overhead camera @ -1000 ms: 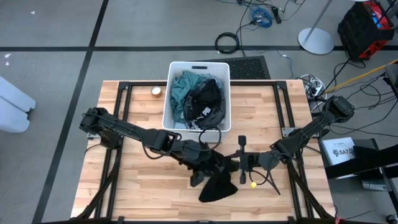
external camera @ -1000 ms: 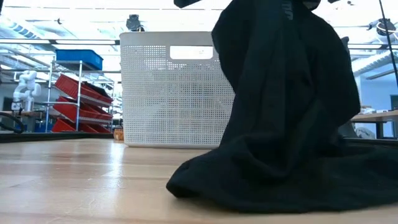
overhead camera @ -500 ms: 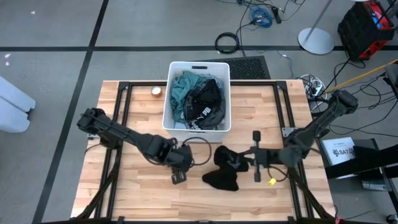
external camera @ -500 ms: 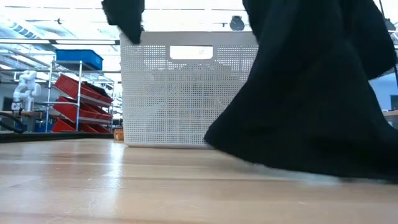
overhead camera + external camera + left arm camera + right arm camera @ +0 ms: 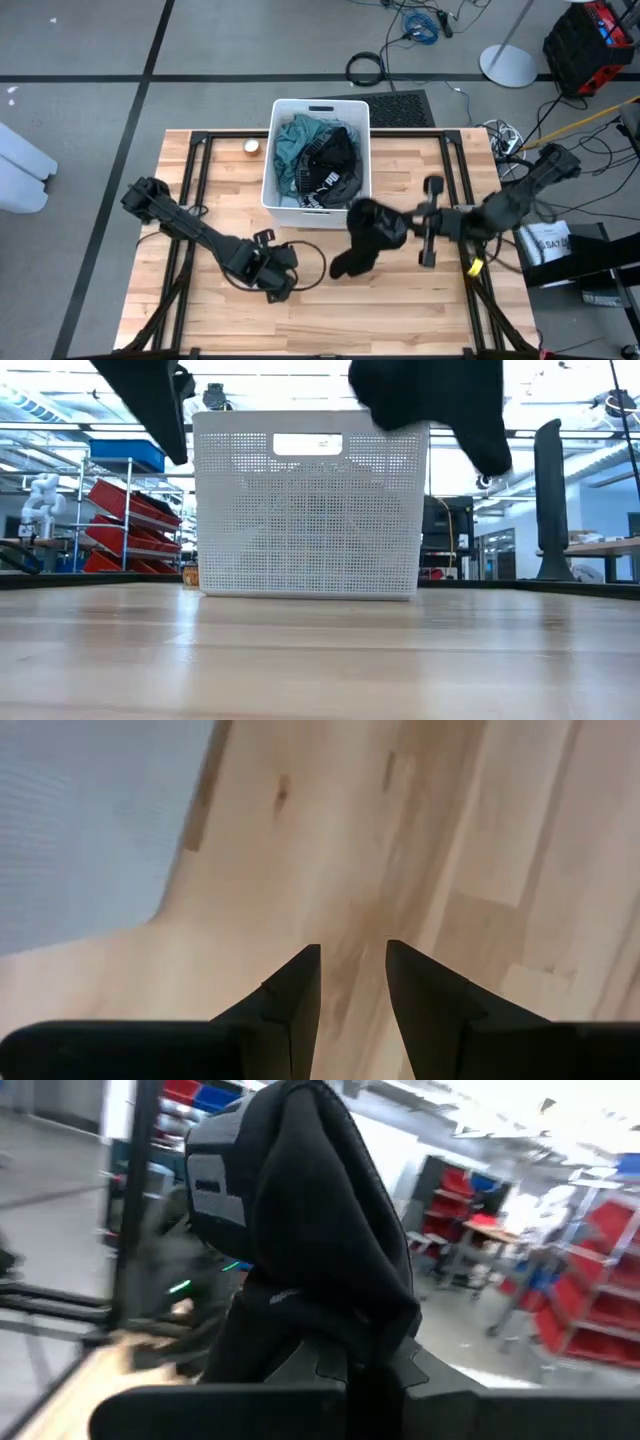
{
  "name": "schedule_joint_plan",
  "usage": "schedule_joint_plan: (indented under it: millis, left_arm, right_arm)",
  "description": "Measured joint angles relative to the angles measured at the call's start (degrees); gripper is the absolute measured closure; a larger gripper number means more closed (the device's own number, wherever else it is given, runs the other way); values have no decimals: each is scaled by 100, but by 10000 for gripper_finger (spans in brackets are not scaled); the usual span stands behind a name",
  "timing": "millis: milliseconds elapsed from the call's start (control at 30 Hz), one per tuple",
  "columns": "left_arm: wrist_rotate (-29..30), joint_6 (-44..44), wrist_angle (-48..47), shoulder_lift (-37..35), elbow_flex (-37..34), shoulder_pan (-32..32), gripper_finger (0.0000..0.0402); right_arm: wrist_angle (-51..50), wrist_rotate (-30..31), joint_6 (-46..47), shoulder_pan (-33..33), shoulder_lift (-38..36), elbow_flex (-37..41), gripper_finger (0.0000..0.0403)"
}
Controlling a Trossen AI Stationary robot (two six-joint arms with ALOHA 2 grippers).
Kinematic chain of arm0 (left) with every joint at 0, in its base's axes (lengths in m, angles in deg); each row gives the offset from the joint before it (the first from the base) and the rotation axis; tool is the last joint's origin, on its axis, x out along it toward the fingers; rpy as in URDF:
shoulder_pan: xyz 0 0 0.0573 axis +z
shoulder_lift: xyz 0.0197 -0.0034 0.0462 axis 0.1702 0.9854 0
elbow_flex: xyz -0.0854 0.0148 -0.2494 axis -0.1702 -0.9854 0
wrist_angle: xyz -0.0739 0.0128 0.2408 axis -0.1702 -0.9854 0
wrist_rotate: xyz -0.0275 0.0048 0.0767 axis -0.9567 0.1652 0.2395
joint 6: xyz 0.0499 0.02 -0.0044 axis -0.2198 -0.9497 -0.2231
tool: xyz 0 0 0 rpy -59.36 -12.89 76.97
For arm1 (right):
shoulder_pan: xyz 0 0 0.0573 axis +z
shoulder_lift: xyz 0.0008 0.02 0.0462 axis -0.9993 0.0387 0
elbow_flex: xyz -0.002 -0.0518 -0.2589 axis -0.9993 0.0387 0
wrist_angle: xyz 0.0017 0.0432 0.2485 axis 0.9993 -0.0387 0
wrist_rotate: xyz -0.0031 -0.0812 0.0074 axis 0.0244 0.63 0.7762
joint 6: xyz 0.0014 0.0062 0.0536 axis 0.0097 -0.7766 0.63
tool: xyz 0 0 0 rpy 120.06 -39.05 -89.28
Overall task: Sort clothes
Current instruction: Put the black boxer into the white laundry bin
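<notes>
My right gripper [image 5: 412,221], jaws clamped, holds the limp, light black garment [image 5: 366,235] bunched, tail dangling above the tabletop [image 5: 400,300]; left gripper [image 5: 276,283], jaws part-open, holds nothing.

- The black garment [image 5: 300,1250] drapes over the right claw [image 5: 375,1365], so its fingertips are hidden.
- In the low view the garment [image 5: 430,405] is cut off by the top edge.
- Clothes [image 5: 318,160] in the white bin [image 5: 276,120] overlap; the lower pieces are covered.
- Shelves and red bins [image 5: 590,1295] behind are blurred.
</notes>
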Motion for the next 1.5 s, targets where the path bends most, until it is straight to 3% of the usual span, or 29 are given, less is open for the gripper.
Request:
schedule_joint_plan:
  millis: [133,233,333,567,767,867,1200,1500]
  left_arm:
    - [23,0,346,3,-137,-65,276]
    - [28,-18,570,3,-210,-60,276]
    - [31,-160,731,3,-214,-60,276]
    - [50,-297,1095,3,-214,-56,276]
    - [50,-318,1373,3,-214,-56,276]
    - [50,-344,1435,3,-214,-56,276]
    - [94,-503,1438,3,-211,-56,276]
    - [127,-638,1435,3,-211,-56,276]
  right_arm:
    - [-1158,-22,-342,-496,162,-1238,403]
    - [-1856,-447,-498,-1021,368,-2053,403]
    - [-1932,-1009,-814,-1660,665,-2674,403]
    - [-1950,-3078,-751,-3574,1720,-3849,403]
    - [-2165,-5051,630,-5432,2652,-4275,403]
    - [-2262,-5750,1194,-5990,3132,-4275,402]
    - [-3059,-5869,1224,-6257,4556,-4271,402]
    - [-4053,-5854,851,-6263,5306,-4271,400]
